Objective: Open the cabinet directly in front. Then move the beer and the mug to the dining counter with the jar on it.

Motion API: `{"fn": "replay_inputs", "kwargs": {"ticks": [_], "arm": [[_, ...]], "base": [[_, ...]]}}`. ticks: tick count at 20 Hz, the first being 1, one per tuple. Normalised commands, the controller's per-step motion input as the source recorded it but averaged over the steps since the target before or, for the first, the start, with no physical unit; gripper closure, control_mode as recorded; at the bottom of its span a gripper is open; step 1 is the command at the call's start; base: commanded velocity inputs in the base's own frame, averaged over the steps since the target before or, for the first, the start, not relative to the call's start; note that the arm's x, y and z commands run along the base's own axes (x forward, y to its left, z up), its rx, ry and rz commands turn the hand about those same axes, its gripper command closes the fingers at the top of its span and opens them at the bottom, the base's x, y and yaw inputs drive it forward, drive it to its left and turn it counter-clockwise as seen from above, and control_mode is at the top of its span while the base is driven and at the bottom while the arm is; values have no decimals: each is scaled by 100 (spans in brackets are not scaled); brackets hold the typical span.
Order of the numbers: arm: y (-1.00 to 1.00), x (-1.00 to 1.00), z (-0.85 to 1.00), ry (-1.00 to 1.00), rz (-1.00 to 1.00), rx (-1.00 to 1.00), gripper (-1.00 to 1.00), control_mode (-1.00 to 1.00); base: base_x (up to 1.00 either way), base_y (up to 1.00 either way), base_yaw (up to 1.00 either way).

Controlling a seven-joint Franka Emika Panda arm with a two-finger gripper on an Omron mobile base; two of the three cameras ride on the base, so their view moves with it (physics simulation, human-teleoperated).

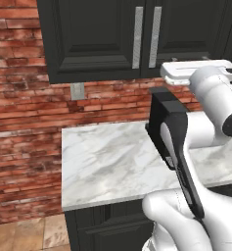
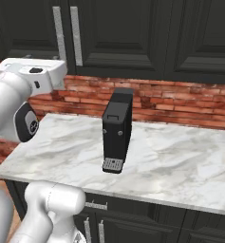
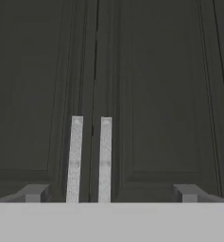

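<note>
**Brick wall, black doors, and a hand squaring up to the handles**

Red brick runs behind a marble surface [image 2: 180, 152] on black base cabinets [image 2: 133, 223], and above it hangs the cabinet [image 2: 123, 38], both doors shut, its two silver bar handles [image 1: 146, 37] side by side at the seam. A black box-like appliance [image 2: 117, 130] stands alone on the marble, a coffee machine, with a drip-tray grate at the foot of its front.

The arm is raised so that the gripper [image 3: 111, 196] faces the doors head-on. Seen from the hand, the fingers [image 3: 35, 193] are spread fully apart with nothing between them, and the pair of handles sits left of their middle. That pose looks chosen to line up on one bar before reaching in. I'd judge the opening step has not begun. The beer and the mug are presumably behind the closed doors.
</note>
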Motion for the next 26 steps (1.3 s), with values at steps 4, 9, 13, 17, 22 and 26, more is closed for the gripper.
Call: {"fn": "replay_inputs", "kwargs": {"ticks": [4,9,13,17,22,26], "arm": [[0,32,2,3,0,0,-100,-100],[0,41,0,3,0,0,-100,-100],[0,51,0,3,0,0,-100,-100],[-3,59,0,3,0,0,-100,-100],[-8,71,0,3,0,0,-100,-100],[-9,83,-2,4,0,0,-100,-100]], "base": [[0,0,0],[0,0,0],[0,0,0],[0,0,0],[0,0,0],[0,0,0]]}}
